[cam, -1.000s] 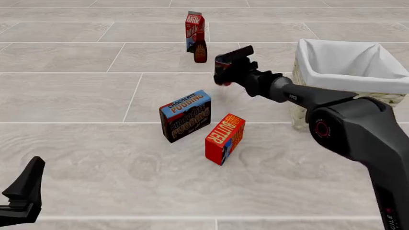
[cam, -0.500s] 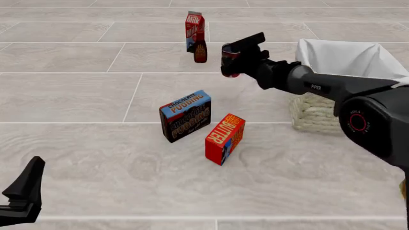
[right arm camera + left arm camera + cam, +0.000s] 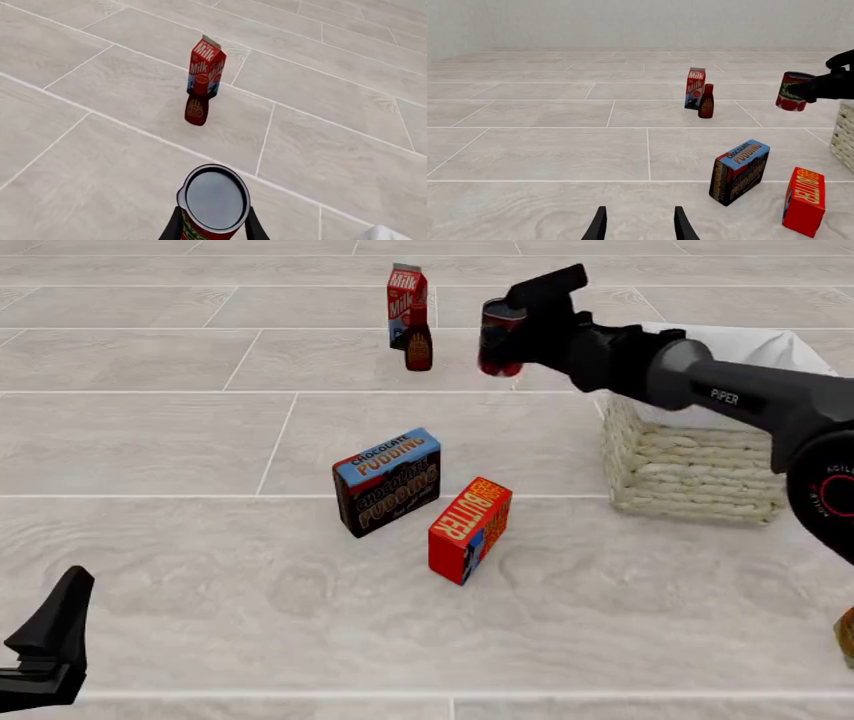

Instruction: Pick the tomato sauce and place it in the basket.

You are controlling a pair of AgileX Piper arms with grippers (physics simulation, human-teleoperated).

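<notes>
The right gripper (image 3: 514,328) is clamped on the tomato sauce can (image 3: 501,337), one finger on each side of its red label, and holds it upright in the air, clear of the tiled floor. The can hangs just left of the wicker basket (image 3: 694,475), above floor and not over the white cloth lining, with its dark metal top (image 3: 213,194) facing the right wrist camera.

Taking the basket as landmark: the milk carton (image 3: 407,305) stands well to its left and farther back, with the dark brown bottle (image 3: 419,348) touching or just in front of the carton. The chocolate pudding box (image 3: 387,480) and the butter box (image 3: 470,530) stand left of the basket and nearer the camera, just beside each other.

The left gripper (image 3: 639,227) hovers low over the floor, far from the basket, its fingers (image 3: 598,227) apart with nothing between them.
</notes>
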